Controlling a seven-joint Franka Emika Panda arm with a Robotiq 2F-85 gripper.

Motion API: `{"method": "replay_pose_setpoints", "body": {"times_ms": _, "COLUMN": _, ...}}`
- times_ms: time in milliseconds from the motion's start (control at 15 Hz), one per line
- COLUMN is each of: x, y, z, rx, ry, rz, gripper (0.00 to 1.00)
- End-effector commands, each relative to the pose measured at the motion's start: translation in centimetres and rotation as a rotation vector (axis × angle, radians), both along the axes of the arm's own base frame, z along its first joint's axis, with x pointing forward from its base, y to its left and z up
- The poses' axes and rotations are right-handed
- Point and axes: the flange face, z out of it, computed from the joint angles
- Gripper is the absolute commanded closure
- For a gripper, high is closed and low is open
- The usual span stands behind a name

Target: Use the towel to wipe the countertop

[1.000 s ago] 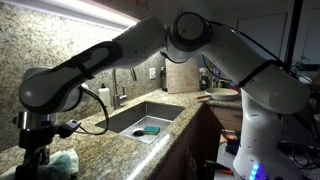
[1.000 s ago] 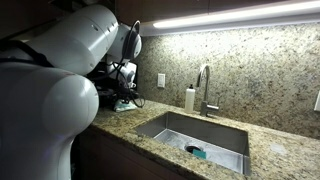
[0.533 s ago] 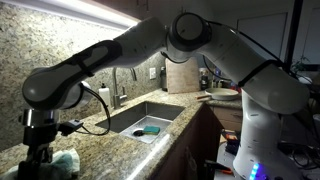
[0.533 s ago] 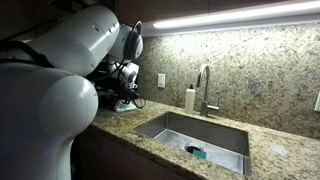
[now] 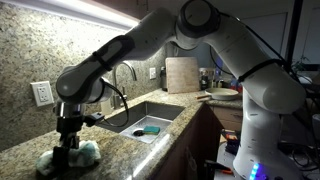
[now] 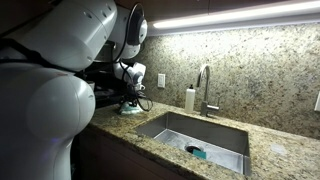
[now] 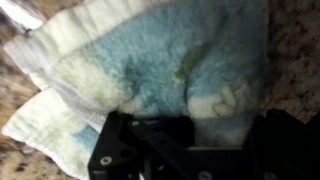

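Note:
A light blue and white towel (image 5: pixel 88 152) lies bunched on the speckled granite countertop (image 5: pixel 120 140), left of the sink. My gripper (image 5: pixel 68 148) points straight down onto it. In the wrist view the towel (image 7: pixel 160 70) fills the picture, and my gripper (image 7: pixel 225 135) has a fold of it between its dark fingers (image 7: pixel 150 150). In an exterior view the towel (image 6: pixel 130 109) shows under the gripper (image 6: pixel 130 102), close to the backsplash.
A steel sink (image 5: pixel 145 118) with a blue-green object in its bowl (image 5: pixel 150 130) lies right of the towel. A faucet (image 6: pixel 206 85) and a soap bottle (image 6: pixel 189 98) stand behind it. A wall outlet (image 5: pixel 41 93) is on the backsplash. A cutting board (image 5: pixel 182 74) leans at the back.
The arm has swung toward the sink, and the gripper now stands over the middle of the towel. The towel has shifted a little the same way and is bunched up.

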Motion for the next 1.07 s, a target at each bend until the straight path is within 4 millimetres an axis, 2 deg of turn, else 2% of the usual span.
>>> {"method": "replay_pose_setpoints", "body": {"times_ms": 0, "x": -3.0, "y": -7.3, "z": -0.6, "rx": -0.070, "ry": 0.030, "rz": -0.039, "gripper": 1.00}}
{"method": "replay_pose_setpoints", "body": {"times_ms": 200, "x": -4.0, "y": -9.9, "z": 0.7, "rx": -0.084, "ry": 0.030, "rz": -0.005, "gripper": 1.00}}
{"method": "replay_pose_setpoints", "body": {"times_ms": 267, "x": -1.8, "y": -7.2, "z": 0.1, "rx": -0.070, "ry": 0.021, "rz": -0.028, "gripper": 0.99}}
{"method": "replay_pose_setpoints", "body": {"times_ms": 400, "x": -2.5, "y": -8.7, "z": 0.2, "rx": -0.082, "ry": 0.025, "rz": -0.021, "gripper": 0.99}}
{"method": "replay_pose_setpoints", "body": {"times_ms": 667, "x": -3.8, "y": -9.3, "z": -0.4, "rx": -0.093, "ry": 0.032, "rz": -0.051, "gripper": 1.00}}
{"method": "replay_pose_setpoints", "body": {"times_ms": 1000, "x": -6.4, "y": -6.7, "z": -2.7, "rx": -0.078, "ry": 0.031, "rz": -0.084, "gripper": 1.00}}
